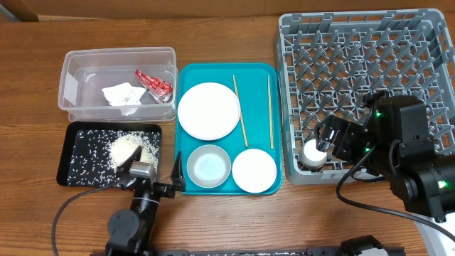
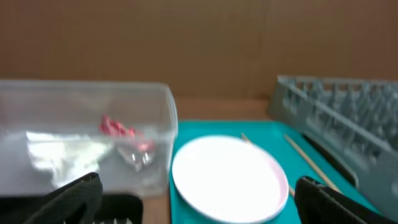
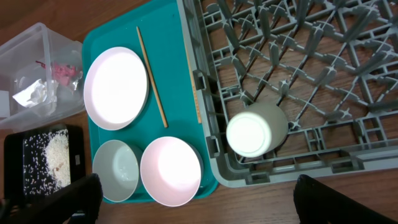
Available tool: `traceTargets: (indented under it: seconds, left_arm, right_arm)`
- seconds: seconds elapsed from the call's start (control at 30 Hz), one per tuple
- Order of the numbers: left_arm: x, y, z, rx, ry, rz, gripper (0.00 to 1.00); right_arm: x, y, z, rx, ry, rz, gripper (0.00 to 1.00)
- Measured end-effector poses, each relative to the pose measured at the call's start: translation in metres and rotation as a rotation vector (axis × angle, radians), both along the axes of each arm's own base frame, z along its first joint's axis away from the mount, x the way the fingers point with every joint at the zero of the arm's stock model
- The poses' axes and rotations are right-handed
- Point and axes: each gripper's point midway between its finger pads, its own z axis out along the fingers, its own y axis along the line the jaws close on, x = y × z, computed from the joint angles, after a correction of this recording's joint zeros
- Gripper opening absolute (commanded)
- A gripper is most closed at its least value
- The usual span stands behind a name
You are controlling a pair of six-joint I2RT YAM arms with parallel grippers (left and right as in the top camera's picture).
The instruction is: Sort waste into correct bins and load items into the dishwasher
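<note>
Chopsticks (image 1: pixel 240 111) – near-parallel on teal tray (image 1: pixel 254 92) – long axes front-to-back.

Robot lab bench: bare wooden table (image 1: pixel 227 35), grey dish rack (image 1: pixel 355 20).

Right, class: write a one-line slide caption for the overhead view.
Right gripper over cup in dish rack; plate, bowls and chopsticks sit on teal tray.

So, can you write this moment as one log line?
cup in dish rack | right gripper open near it | left gripper open | plate, bowls, chopsticks on teal tray
</note>
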Motion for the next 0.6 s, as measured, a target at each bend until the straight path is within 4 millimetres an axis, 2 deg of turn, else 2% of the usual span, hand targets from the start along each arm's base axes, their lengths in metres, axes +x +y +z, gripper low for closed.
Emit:
traceTargets:
  seconds: [0.07,0.17,0.6]
  left_arm:
    - [0.0001,-0.0017,-0.0113,0.006,0.033,-0.010,1.00]
    - [-0.0006,-0.0030,-0.0163,0.010,0.053,-0.018,1.00]
    - [-0.0007,-0.0033,-0.0165,0.010,0.054,-0.019,1.00]
  right_arm:
    - [0.0002,0.0000,0.0002,0.000,-0.001,0.000,1.00]
    - [0.0002,0.0000,0.0002,0.000,-0.001,0.000,1.00]
    - [0.0003,0.0001,0.0003,0.000,-0.001,0.000,1.00]
